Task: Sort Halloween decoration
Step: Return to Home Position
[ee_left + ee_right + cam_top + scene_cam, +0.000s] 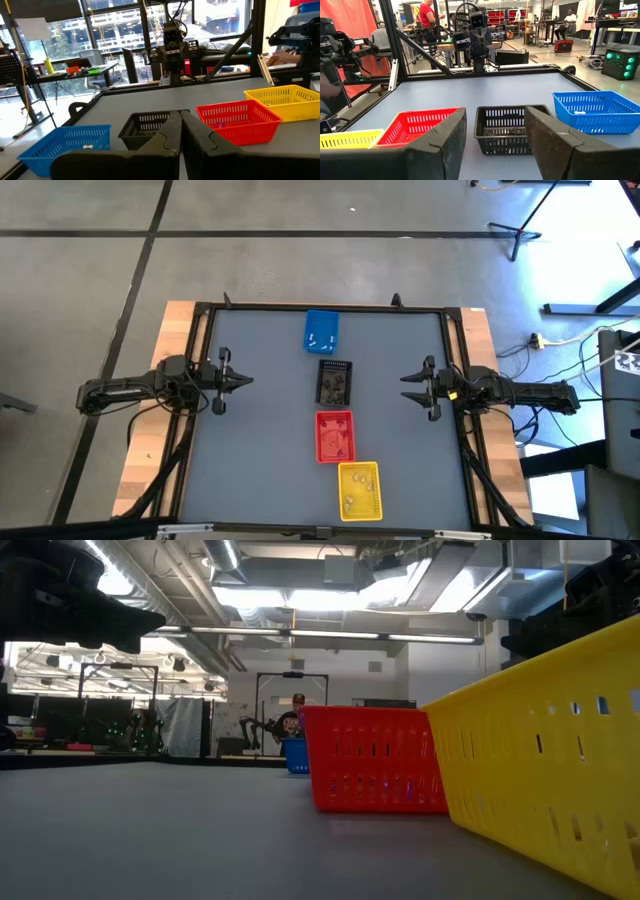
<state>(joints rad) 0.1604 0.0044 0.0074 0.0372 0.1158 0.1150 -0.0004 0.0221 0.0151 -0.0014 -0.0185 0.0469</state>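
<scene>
Facing each other across table (265, 445) | left tool (245, 380) — pressed together | right tool (408, 387) — spread

blue tray (321, 320), black tray (321, 382), red tray (320, 430), yellow tray (360, 471) hold tiny pieces (314, 340).

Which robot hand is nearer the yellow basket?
Right. The yellow basket lies right of centre, so the right gripper is nearer; the left gripper sits across the table.

Grey concrete floor (300, 270) crossed by dark lines spreads below long ceiling strip lights (300, 633); tall glass windows (115, 25) stand behind a cluttered desk (85, 75).
</scene>
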